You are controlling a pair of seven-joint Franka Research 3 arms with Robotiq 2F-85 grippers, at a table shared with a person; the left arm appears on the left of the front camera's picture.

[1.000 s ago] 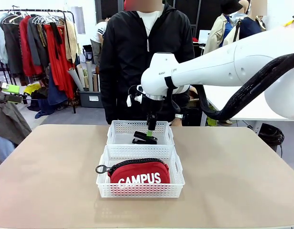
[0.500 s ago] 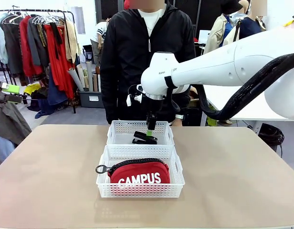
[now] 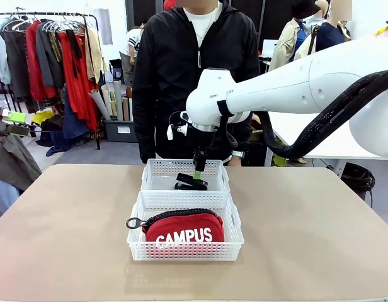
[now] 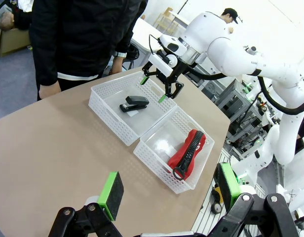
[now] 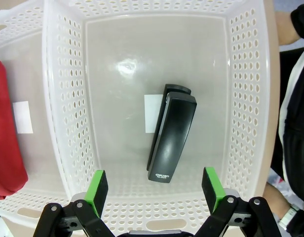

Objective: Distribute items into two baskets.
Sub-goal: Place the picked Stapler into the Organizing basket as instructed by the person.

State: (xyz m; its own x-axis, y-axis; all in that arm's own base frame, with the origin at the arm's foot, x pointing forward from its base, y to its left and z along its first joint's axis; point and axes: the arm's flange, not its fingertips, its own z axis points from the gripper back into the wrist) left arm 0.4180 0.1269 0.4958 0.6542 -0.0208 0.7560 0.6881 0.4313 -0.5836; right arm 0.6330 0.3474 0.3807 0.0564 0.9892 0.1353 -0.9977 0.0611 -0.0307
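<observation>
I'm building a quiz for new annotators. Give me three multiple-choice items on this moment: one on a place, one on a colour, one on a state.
1. Where does the stapler lie?
A. on the bare table
B. in the far basket
C. in the near basket with the pouch

2. What colour is the pouch?
A. red
B. blue
C. yellow

3. How are the right gripper's fingers?
A. shut on the stapler
B. shut on a basket rim
C. open, holding nothing

Answers:
1. B, the stapler lies flat on that basket's floor, nearer the person.
2. A, red fabric with white CAMPUS lettering.
3. C, the green pads stand wide apart above the stapler, clear of it.
</observation>
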